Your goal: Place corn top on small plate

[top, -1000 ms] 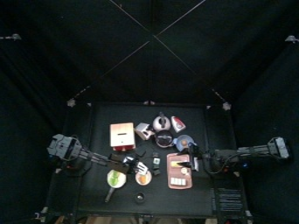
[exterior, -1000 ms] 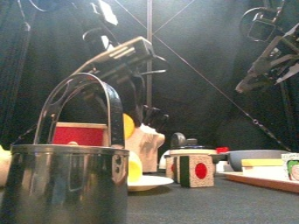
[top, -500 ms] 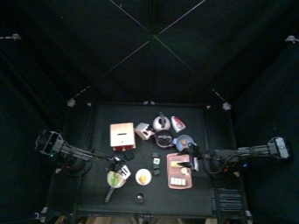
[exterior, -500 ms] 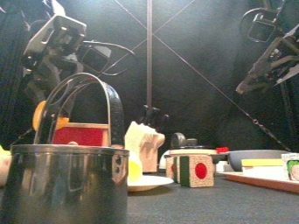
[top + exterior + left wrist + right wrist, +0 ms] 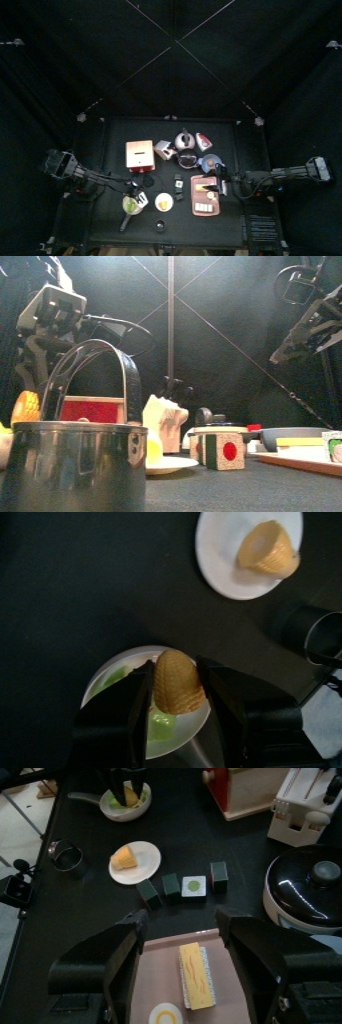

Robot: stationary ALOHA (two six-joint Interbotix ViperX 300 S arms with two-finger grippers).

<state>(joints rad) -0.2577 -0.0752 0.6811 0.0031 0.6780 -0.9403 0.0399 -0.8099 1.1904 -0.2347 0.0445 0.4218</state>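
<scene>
The left arm's fingers (image 5: 177, 675) pinch a tapered yellow-orange piece of corn cob (image 5: 177, 687), one finger on each side. It hangs over the round white pan with green pieces in it, clear of the black worktop (image 5: 80, 592). In the front view this piece (image 5: 24, 408) shows raised at the far left, behind the handle of a grey metal pot (image 5: 74, 471).

The corn top (image 5: 267, 547), a stubby yellow-orange chunk, lies on the small round white plate (image 5: 221, 562), which sits near the white pan but apart from it.

The right arm's fingers (image 5: 181, 923) are spread with nothing between them, above a pinkish tray (image 5: 160, 973) that carries a yellow bar (image 5: 197, 978). Beyond them the right wrist view shows the plate with its corn top (image 5: 124, 859).
</scene>
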